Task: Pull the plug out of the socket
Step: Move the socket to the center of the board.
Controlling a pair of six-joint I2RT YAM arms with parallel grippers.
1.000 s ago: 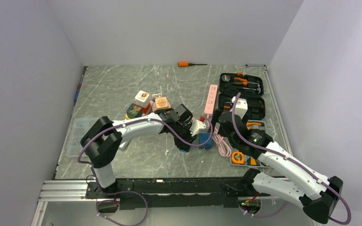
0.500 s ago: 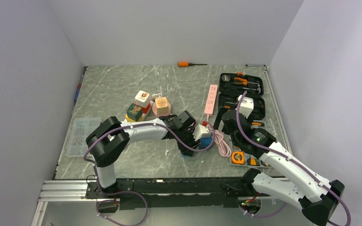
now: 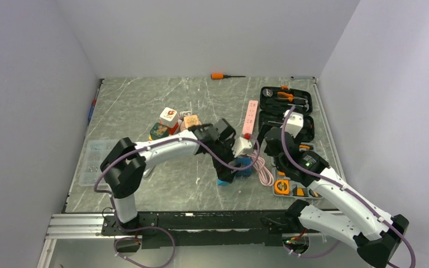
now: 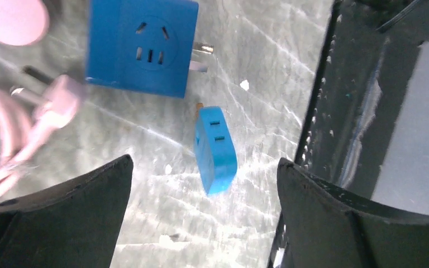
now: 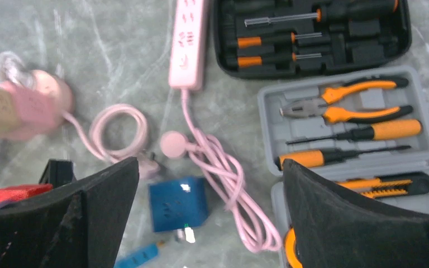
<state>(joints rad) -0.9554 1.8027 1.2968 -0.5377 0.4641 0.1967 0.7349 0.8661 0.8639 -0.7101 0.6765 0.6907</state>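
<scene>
The socket [image 4: 139, 47] is a dark blue cube lying on the marble table, its two metal prongs pointing sideways. The plug [image 4: 216, 149], a small light-blue piece, lies on the table a short way from it and is not touching it. My left gripper [image 4: 205, 173] hovers open above the plug, holding nothing. From above, the plug [image 3: 222, 181] sits near-left of the socket [image 3: 244, 170]. My right gripper [image 5: 210, 167] hangs open to the back-right of the socket [image 5: 177, 204], also with nothing in it.
A pink power strip [image 5: 189, 42] lies beyond the socket, and its coiled pink cable [image 5: 223, 184] and pink plug [image 4: 56, 97] rest beside the socket. An open tool case [image 3: 287, 111] is at the right. Toy blocks [image 3: 170, 123] stand at the left, and a screwdriver [image 3: 226, 76] lies at the back.
My left gripper has opened and let go of the light-blue plug, which now lies on the table apart from the socket. The left wrist has risen. The right arm has shifted slightly.
</scene>
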